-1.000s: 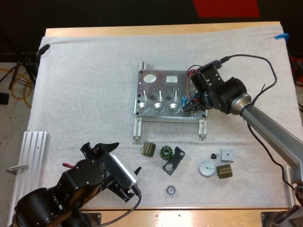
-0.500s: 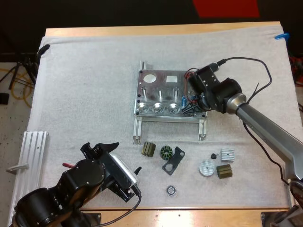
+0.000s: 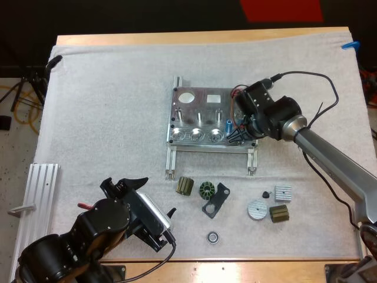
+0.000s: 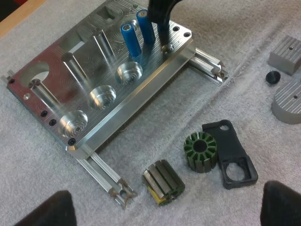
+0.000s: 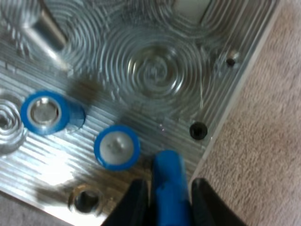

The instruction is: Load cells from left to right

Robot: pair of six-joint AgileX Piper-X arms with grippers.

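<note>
Since the white mat (image 3: 106,94) covers nearly the whole table, it catches my eye first. The metal fixture (image 3: 203,106) sits just right of the middle of the high view, and a ribbed aluminium rail (image 3: 36,188) lies at the lower left edge. From the right edge the right gripper (image 3: 237,137) reaches down to the fixture's lower right corner, clenched on a blue cell (image 5: 169,181) that its fingers press from both sides. The left gripper (image 3: 125,184) waits at the lower left, well apart from the fixture, its fingers (image 4: 56,209) spread wide and grasping nothing. Below the fixture lie loose parts: a black bracket (image 3: 217,200), a ribbed disc (image 3: 257,209), a green stator (image 3: 206,190) and a small bearing (image 3: 212,237). Two more blue cells (image 4: 129,40) stand upright at the fixture's right end, just beside the held one, while three round pockets (image 4: 102,96) along its front edge are bare.

I judge this to be the placing step for one cell. Loading runs left to right and two cells are already in place, so the next move calls for setting the cell into the bore beside them. It should be upright and square over the bore before it is lowered. No brand, label or writing can be read anywhere.
</note>
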